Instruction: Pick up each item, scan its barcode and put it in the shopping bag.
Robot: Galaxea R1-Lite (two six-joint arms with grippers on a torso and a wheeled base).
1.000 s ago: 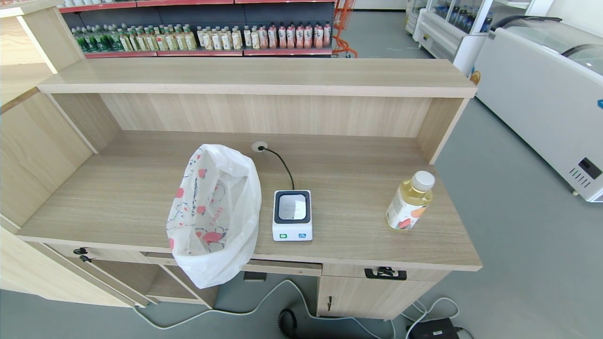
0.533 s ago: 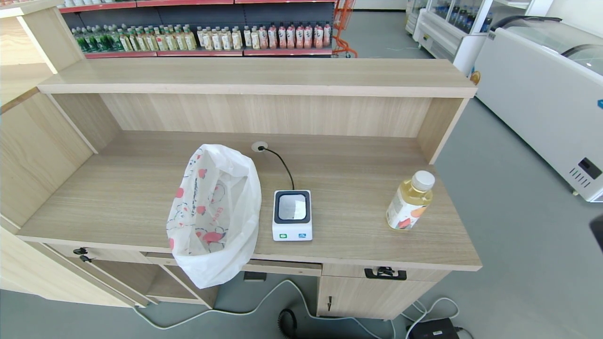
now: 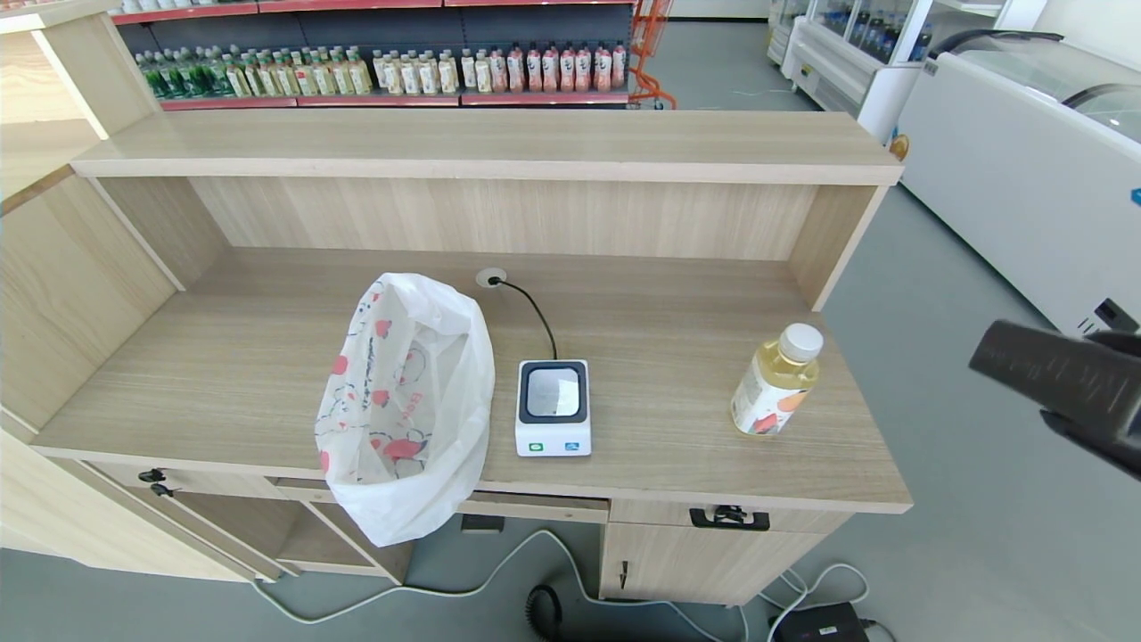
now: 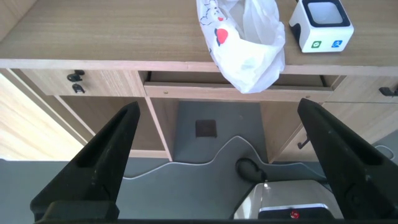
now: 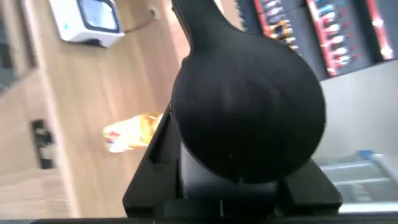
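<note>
The pick-up step looked in hand: the bottle stood on the tabletop, well left of the right gripper, whose opening couldn't be told. Next it needed to reach across. The left gripper gaped empty.

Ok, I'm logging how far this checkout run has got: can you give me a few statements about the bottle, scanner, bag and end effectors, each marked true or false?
1. The bottle stands upright on the counter, cap on. True.
2. The scanner sits between the shopping bag and the bottle. True.
3. The bottle is inside the shopping bag. False: it stands on the counter, right of the scanner.
4. The right end effector grips the bottle. False: it is beyond the counter's right end, apart from the bottle.
5. The left end effector is open and holds nothing. True.
</note>
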